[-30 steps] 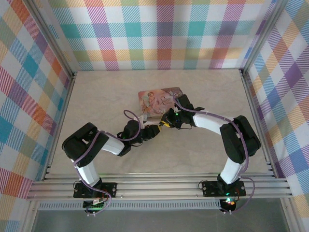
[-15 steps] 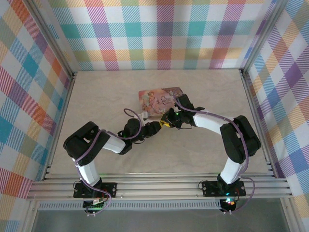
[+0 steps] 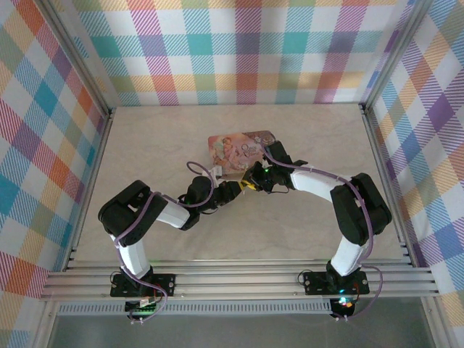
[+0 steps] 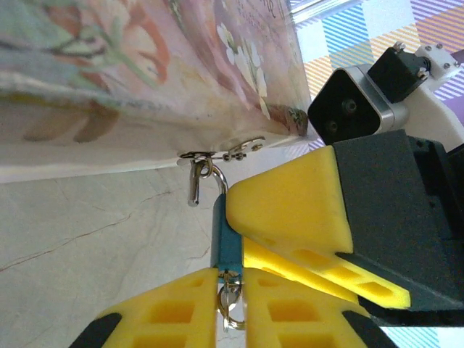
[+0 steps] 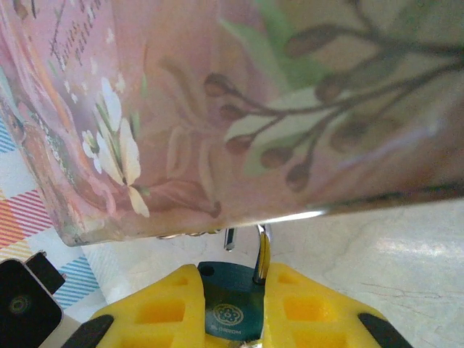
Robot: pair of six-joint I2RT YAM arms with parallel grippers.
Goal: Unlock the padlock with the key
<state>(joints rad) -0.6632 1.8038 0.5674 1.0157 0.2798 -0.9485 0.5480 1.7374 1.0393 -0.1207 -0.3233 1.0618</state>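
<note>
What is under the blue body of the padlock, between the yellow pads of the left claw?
A metal ring and a thin metal piece, probably the key, sit between the pads of the left claw. The pads cover the padlock's keyhole, so insertion cannot be seen.

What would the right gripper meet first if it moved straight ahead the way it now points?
Probably the pink box. Its edge lies just beyond the padlock that the right gripper pinches, though how much gap is left is hard to judge.
</note>
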